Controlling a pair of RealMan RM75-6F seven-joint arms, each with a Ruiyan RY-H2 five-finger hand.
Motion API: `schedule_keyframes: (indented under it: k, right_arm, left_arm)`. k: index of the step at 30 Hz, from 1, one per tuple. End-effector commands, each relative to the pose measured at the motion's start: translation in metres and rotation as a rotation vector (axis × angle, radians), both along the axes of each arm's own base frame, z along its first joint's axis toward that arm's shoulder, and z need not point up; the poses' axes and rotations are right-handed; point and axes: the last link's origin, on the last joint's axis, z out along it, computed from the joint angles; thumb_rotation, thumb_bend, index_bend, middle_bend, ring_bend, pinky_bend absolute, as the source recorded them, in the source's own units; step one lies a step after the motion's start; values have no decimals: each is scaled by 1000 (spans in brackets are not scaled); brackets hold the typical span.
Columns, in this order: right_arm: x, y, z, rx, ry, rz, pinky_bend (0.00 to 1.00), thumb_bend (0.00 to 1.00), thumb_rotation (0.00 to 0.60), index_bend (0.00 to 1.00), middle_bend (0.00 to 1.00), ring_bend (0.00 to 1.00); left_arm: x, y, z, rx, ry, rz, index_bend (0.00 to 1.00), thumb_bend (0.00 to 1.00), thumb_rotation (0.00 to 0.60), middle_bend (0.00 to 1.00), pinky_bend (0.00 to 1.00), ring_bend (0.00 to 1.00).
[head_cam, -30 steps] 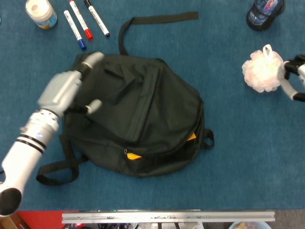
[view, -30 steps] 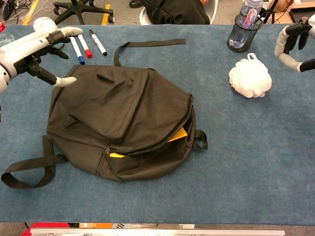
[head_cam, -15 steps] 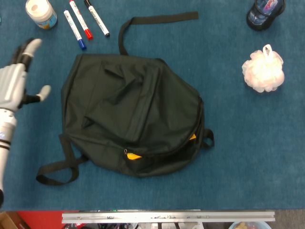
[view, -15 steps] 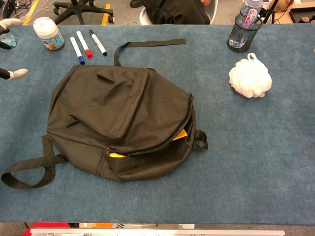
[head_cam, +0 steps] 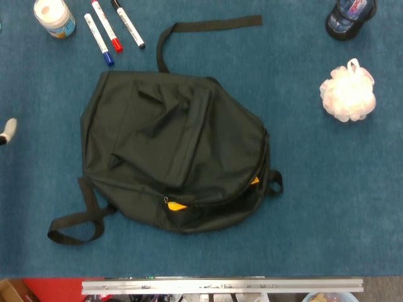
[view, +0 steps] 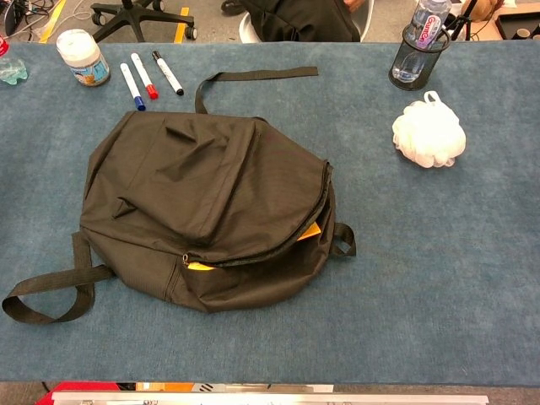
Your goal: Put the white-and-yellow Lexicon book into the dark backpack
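The dark backpack (head_cam: 170,148) lies flat in the middle of the blue table, also seen in the chest view (view: 202,202). Its zipper gapes along the near edge. Yellow corners of the Lexicon book (head_cam: 177,206) peek out of that gap, with another sliver at the right end (view: 309,229); the rest of the book is hidden inside. Of my left hand (head_cam: 7,130) only a pale fingertip shows at the left edge of the head view, well away from the backpack. My right hand is out of both views.
Three markers (head_cam: 113,28) and a white jar (head_cam: 54,16) lie at the far left. A white bath pouf (head_cam: 347,91) sits at the right, with a mesh cup holding a bottle (view: 419,51) behind it. One of the backpack's straps (view: 51,291) trails to the near left, the other from its far edge to the right.
My left hand moved from above the backpack's left side and pulled away to the left until only a fingertip shows. My right hand left the right edge of view. The backpack stays put.
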Motion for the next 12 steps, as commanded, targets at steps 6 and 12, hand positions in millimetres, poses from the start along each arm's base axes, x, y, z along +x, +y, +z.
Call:
schedule_keyframes:
  k: [6,12]
  right_arm:
    - [1,12,1,-8,-14,-1,412,405,600,337,390,269]
    - [3,20,2,-22,-27,-3,413,405,600,338,407,270]
  left_arm:
    - [-10,-25,14,1,18,-9,8,265,600,41,183,0]
    - [-9,-48,16,31,40,-21,30,265,600,62,183,2]
